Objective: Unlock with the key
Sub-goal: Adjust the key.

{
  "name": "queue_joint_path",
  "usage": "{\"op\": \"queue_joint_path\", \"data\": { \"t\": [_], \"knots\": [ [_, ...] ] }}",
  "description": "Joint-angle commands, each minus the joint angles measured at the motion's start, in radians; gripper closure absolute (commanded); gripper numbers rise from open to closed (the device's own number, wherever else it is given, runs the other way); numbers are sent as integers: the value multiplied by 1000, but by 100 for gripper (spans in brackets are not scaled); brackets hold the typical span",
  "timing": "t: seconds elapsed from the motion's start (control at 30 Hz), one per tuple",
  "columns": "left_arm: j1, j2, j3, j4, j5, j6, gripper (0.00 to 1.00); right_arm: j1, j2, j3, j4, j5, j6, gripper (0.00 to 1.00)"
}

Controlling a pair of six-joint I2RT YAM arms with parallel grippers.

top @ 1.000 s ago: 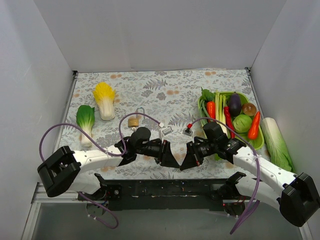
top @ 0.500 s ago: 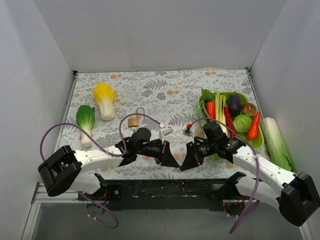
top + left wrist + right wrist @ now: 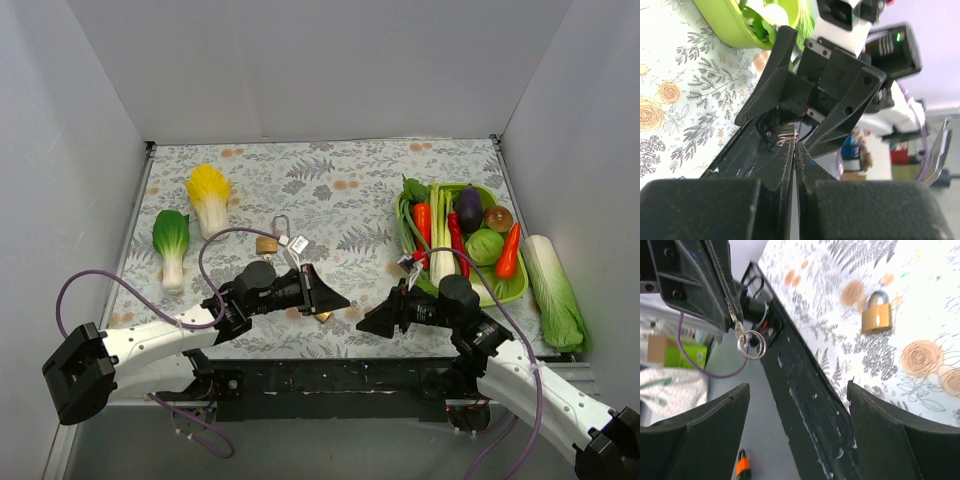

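Note:
A brass padlock (image 3: 267,243) lies on the floral cloth left of centre, shackle pointing away; the right wrist view shows the padlock (image 3: 876,315) lying apart from both grippers. My left gripper (image 3: 343,300) hangs near the table's front edge, shut on the key. Only the key's head and its wire ring (image 3: 751,345) stick out of the tips; the left wrist view shows that ring (image 3: 785,137) just beyond my left gripper (image 3: 796,146). My right gripper (image 3: 366,324) faces it across a short gap. In its own view the right gripper (image 3: 797,387) stands wide open, nothing between its fingers.
A green basket (image 3: 512,287) of toy vegetables sits at the right, with a long cabbage (image 3: 550,290) beside it. A yellow-tipped cabbage (image 3: 208,198) and a bok choy (image 3: 170,240) lie at the left. A black rail (image 3: 330,375) runs along the front edge. White walls enclose the table.
The two grippers were tip to tip a second ago. The right one has opened. The left one has shut on the key and risen a little.

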Motion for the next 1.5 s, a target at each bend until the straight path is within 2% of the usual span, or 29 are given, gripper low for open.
{"op": "queue_joint_path", "data": {
  "t": [0.0,0.13,0.3,0.5,0.73,1.47],
  "knots": [
    [2,-46,-3,-93,-175,-196,100,7,-149,-45,223,227,85,15],
    [2,-54,8,-126,-205,-282,100,7,-168,-14,225,312,25,15],
    [2,-35,9,-100,-202,-310,100,10,-41,-2,349,252,83,18],
    [2,-25,12,-92,-206,-316,100,21,-25,-5,393,257,67,21],
    [2,-21,11,-75,-205,-324,100,36,38,-7,474,232,88,34],
    [4,-48,-31,-19,-222,-339,100,73,118,-23,627,200,174,53]
  ]
}}
